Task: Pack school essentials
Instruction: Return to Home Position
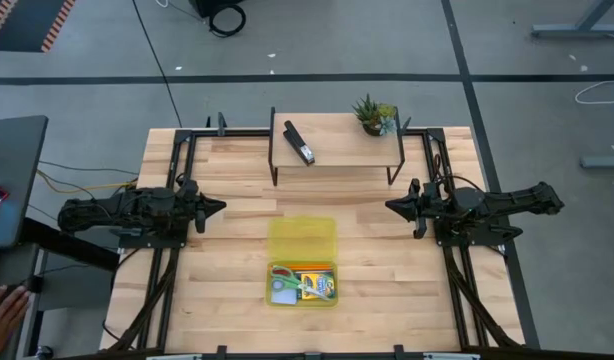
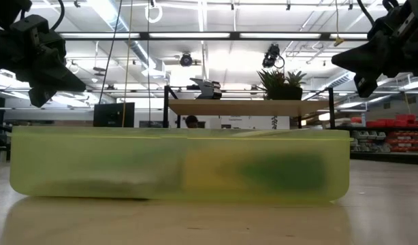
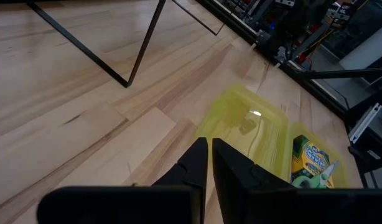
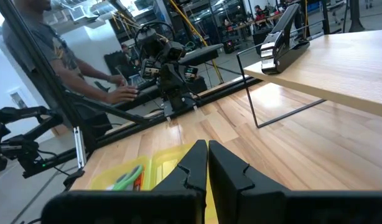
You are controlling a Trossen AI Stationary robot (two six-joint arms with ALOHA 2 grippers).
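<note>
An open yellow translucent case (image 1: 302,240) lies at the table's middle. Its near half (image 1: 302,284) holds the yellow-green crayon box (image 1: 320,285), the green-handled scissors (image 1: 287,278) and a pale blue pad (image 1: 283,294); pencil, eraser and pen I cannot make out. My left gripper (image 1: 219,208) hangs shut above the table, left of the case. My right gripper (image 1: 392,206) hangs shut to the case's right. In the low view the case (image 2: 182,167) rests flat on the table, with both grippers high above it. The left wrist view shows the crayon box (image 3: 309,158) and scissors (image 3: 315,177).
A raised wooden shelf (image 1: 337,150) on black legs stands at the table's far side, bearing a black stapler (image 1: 299,143) and a small potted plant (image 1: 375,115). A person's hand (image 1: 2,310) shows off the table's near left corner. A person (image 4: 48,56) stands beyond the left edge.
</note>
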